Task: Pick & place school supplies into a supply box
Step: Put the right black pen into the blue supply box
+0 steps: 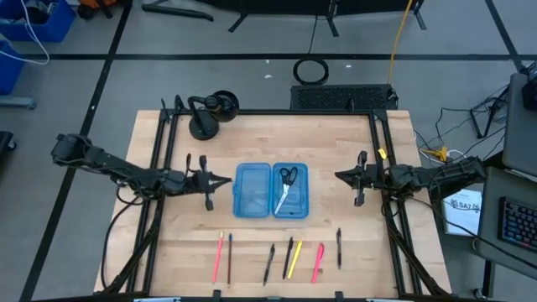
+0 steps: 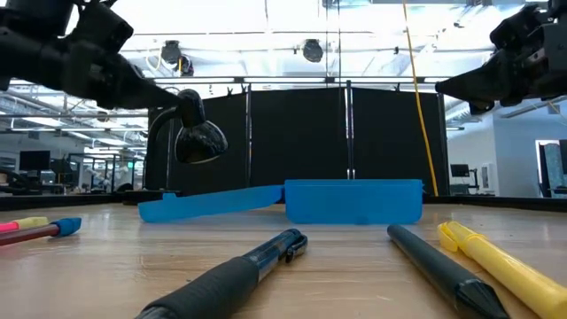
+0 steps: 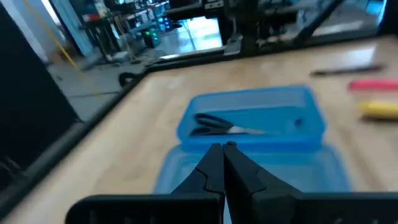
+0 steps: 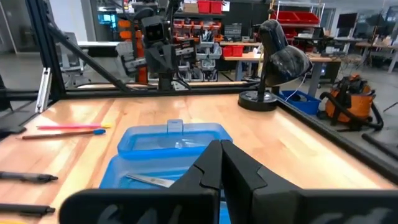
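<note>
Supply box (image 1: pixel 272 190) lies open at centre of the surface (image 1: pixel 168 252), 2 halves flat. Scissors (image 1: pixel 286 186) rest inside its right half. 7 pens and pencils (image 1: pixel 289 257) lie in a row along the near edge, outside the box. Left gripper (image 1: pixel 207 182) hovers left of the box, fingers clenched together, empty. Right gripper (image 1: pixel 359 179) hovers right of it, likewise closed and empty. Lamp (image 1: pixel 210 111) at far left corner.
</note>
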Controlling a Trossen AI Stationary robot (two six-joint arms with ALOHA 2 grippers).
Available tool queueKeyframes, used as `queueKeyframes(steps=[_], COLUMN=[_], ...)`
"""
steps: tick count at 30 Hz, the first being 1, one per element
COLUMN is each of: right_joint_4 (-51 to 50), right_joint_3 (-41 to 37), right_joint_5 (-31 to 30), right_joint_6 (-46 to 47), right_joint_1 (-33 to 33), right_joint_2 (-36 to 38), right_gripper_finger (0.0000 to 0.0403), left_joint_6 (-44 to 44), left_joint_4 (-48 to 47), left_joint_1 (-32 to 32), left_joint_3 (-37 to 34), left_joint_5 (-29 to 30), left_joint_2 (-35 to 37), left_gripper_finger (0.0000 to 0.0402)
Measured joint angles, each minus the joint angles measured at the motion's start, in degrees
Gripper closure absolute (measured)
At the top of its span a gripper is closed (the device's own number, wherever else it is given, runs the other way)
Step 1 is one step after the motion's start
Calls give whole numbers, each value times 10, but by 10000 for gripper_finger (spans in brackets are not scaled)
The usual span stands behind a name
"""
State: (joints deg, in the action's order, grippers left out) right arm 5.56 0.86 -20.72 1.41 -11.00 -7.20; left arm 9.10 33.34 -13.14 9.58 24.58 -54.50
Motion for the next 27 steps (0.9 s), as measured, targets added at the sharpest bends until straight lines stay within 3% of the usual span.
queueKeyframes(steps=[4, 9, 13, 16, 19, 27], right_joint_4=[3, 47, 40, 28, -47, -417], right_joint_3=[0, 24, 78, 143, 233, 563], right_joint_5=[13, 23, 14, 12, 1, -61], right_joint_6=[33, 34, 10, 7, 23, 175], right_joint_1=[0, 0, -2, -13, -33, -108], right_joint_2=[0, -2, -51, -131, -238, -527], right_gripper_finger=[403, 403, 403, 403, 403, 403], left_joint_6=[92, 66, 60, 52, 27, 8], left_joint_4=[6, 9, 9, 9, 8, 9], left_joint_1=[20, 38, 51, 60, 67, 82], left_joint_3=[0, 0, 0, 0, 0, 0], left_joint_5=[0, -2, -2, -3, -4, -3], left_joint_2=[0, 0, 0, 0, 0, 0], left_gripper_finger=[399, 399, 399, 398, 393, 389])
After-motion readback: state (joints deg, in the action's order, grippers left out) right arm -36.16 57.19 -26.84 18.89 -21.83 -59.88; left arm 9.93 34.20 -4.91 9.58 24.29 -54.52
